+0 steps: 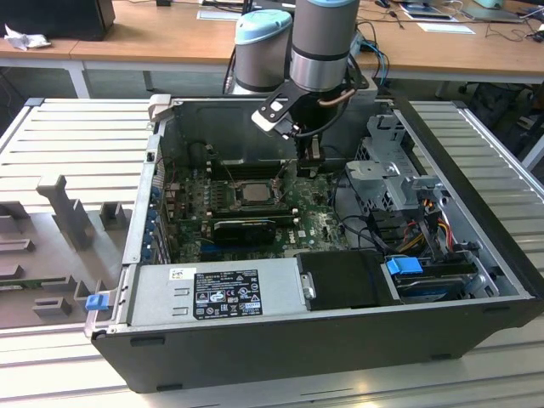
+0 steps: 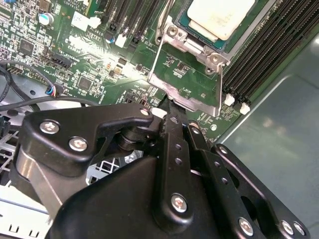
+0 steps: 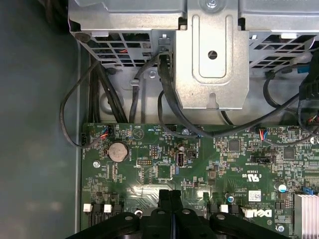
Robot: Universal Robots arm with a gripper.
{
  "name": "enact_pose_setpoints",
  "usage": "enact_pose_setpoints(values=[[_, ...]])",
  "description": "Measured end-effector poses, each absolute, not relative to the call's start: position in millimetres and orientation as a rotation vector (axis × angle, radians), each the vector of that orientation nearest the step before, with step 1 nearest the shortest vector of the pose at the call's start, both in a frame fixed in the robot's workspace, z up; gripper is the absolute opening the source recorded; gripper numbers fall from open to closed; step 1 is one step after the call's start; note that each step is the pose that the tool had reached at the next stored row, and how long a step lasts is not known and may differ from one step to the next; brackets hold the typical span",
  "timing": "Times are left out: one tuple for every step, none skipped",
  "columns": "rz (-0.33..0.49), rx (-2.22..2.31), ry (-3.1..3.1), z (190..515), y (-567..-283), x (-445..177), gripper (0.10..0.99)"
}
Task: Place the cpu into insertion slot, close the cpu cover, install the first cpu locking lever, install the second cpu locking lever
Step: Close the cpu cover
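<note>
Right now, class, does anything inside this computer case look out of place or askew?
Yes. The cpu cover is not lying flat: it stands swung open off the socket, so the cpu sits exposed. The gripper is at the cover's free edge. Nothing looks spilled or damaged.
</note>
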State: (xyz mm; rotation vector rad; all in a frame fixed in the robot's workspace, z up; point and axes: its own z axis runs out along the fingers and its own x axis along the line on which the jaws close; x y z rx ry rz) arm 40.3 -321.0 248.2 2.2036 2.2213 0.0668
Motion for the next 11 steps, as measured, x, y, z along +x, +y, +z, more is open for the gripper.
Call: enact_pose_setpoints(values=[[0.067,2.204,2.221,248.2,-320.9,39.7,0.106],[0.067,2.203,2.221,248.2,-320.9,39.2,0.106],[0.067,2.204,2.221,248.2,-321.0,38.5,0.106],[0.067,2.204,2.221,248.2,-321.0,38.1,0.106],[0.067,2.204,2.221,248.2,-321.0,37.9,0.106],[0.067,2.204,2.221,248.2,-321.0,37.3,0.106],[0.067,2.204,2.221,248.2,-321.0,37.1,0.106],[0.067,2.204,2.221,248.2,-321.0,36.9,0.106],[0.067,2.204,2.221,248.2,-321.0,36.6,0.106],[0.067,2.204,2.221,248.2,-320.9,36.3,0.106],[0.067,2.204,2.221,248.2,-320.9,36.1,0.106]])
